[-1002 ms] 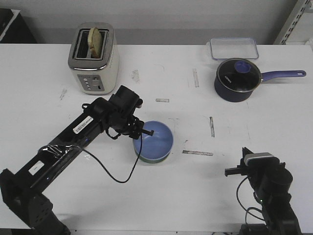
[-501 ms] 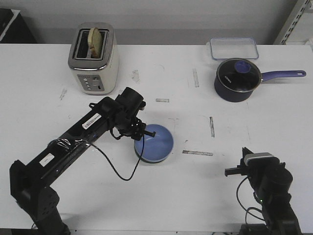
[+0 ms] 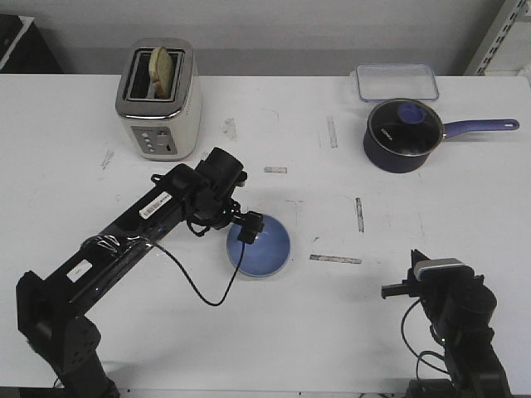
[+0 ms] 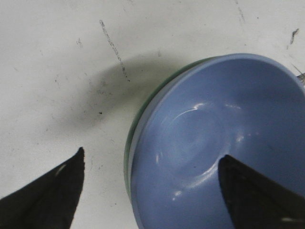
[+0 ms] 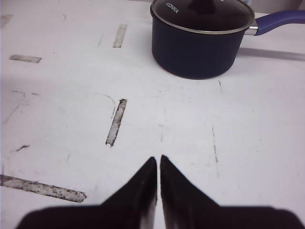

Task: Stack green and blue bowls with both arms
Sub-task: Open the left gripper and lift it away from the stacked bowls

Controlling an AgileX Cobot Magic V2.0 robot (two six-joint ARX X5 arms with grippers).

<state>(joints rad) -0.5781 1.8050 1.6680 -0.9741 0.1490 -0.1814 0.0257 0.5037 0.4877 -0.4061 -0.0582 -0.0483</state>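
The light blue bowl (image 3: 260,246) sits nested inside the pale green bowl at the table's middle. In the left wrist view only a thin green rim (image 4: 127,157) shows around the blue bowl (image 4: 209,143). My left gripper (image 3: 248,229) is open and straddles the stack's back-left rim. In its wrist view the left gripper (image 4: 152,153) has one finger (image 4: 52,195) over the bare table and the other (image 4: 257,195) over the blue bowl's inside. It touches neither bowl. My right gripper (image 3: 397,291) is shut and empty at the front right, and its wrist view shows it (image 5: 158,160) low over the table.
A toaster (image 3: 158,99) holding toast stands at the back left. A dark blue lidded saucepan (image 3: 401,137) with a long handle and a clear lidded box (image 3: 397,81) are at the back right. The saucepan (image 5: 200,38) is ahead of the right gripper. Grey tape marks dot the white table (image 3: 99,166).
The left arm swung forward, then its gripper shifted slightly over the bowl's rim. The blue bowl still lies tilted in the green one. The right arm has not moved.
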